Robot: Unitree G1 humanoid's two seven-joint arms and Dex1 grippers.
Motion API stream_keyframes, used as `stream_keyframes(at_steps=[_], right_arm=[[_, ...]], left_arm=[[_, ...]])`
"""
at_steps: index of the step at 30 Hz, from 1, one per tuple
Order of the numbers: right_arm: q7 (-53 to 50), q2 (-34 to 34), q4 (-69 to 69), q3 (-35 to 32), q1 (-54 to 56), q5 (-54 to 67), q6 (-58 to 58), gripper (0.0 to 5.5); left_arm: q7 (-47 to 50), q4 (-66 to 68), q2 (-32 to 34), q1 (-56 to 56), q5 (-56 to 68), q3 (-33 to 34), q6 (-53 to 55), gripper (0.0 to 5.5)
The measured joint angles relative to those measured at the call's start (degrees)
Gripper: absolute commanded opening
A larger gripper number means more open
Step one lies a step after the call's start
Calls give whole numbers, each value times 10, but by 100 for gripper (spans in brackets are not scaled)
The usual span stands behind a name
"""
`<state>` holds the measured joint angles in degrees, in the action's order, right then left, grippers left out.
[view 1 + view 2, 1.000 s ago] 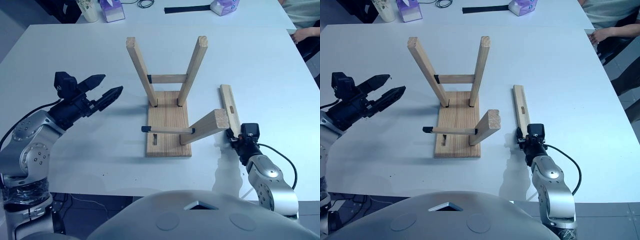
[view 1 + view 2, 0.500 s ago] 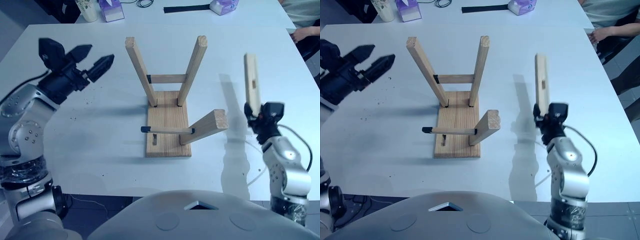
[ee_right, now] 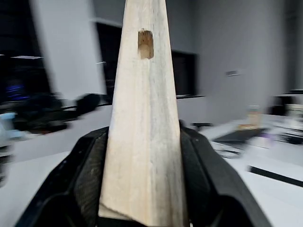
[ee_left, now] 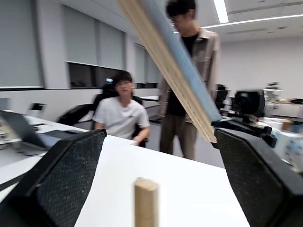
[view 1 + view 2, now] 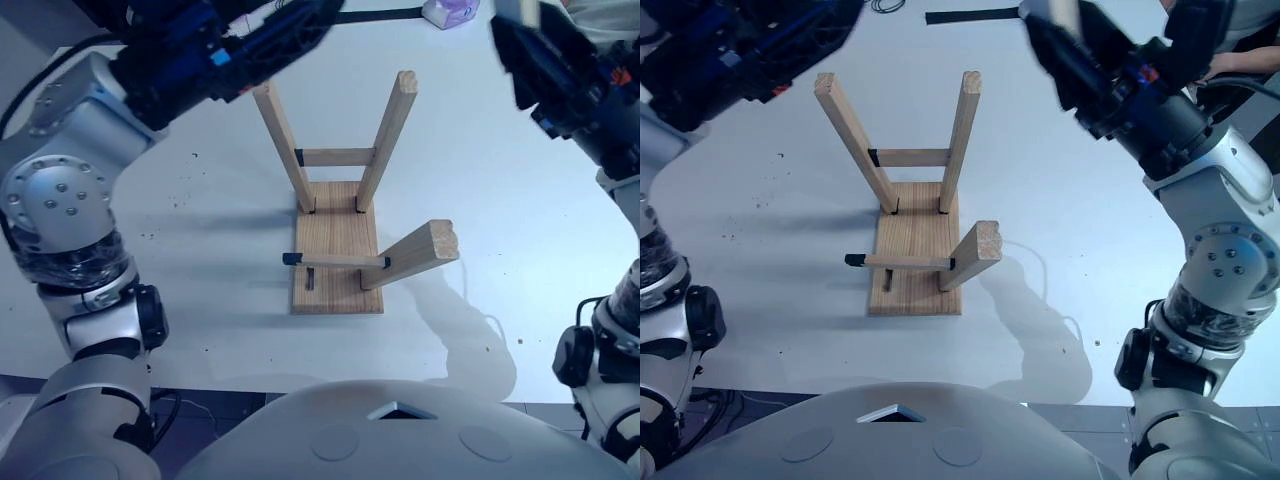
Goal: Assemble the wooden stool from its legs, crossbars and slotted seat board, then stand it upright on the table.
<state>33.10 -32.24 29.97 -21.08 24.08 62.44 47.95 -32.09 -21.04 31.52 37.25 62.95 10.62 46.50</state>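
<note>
Bright overhead light, soft shadows on the white desk.
Ceiling strip lights glow in the left wrist view. The stool casts its shadow leftward. The left pincer and right pincer look smeared; the room behind the gripped leg is blurred.

Clamps a pale wooden leg in the right gripper, with 2 black textured fingers pressed against its 2 opposite sides near the closer end. Points straight away from the wrist, broad face toward the camera. Bears 1 small rectangular slot on that face, about midway along the leg. Backed by a white table with a dark strip lying on it, well apart from the leg, and a blurred room beyond.
</note>
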Motion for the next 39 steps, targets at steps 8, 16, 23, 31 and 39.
stream_keyframes(at_steps=[8,16,23,31,39], right_arm=[[92,-60,-44,53,48,70,46,207],[154,-93,-53,75,48,75,59,207],[186,-113,-60,79,48,81,65,207],[217,-132,-63,99,51,67,64,206],[253,-149,-60,120,52,24,47,205]], left_arm=[[-47,4,-30,21,76,-22,25,423],[-46,27,-33,31,112,-18,30,423],[-74,28,-25,40,157,-15,55,405],[-96,23,-10,41,145,-39,77,265],[-110,16,-3,39,124,-46,83,210]])
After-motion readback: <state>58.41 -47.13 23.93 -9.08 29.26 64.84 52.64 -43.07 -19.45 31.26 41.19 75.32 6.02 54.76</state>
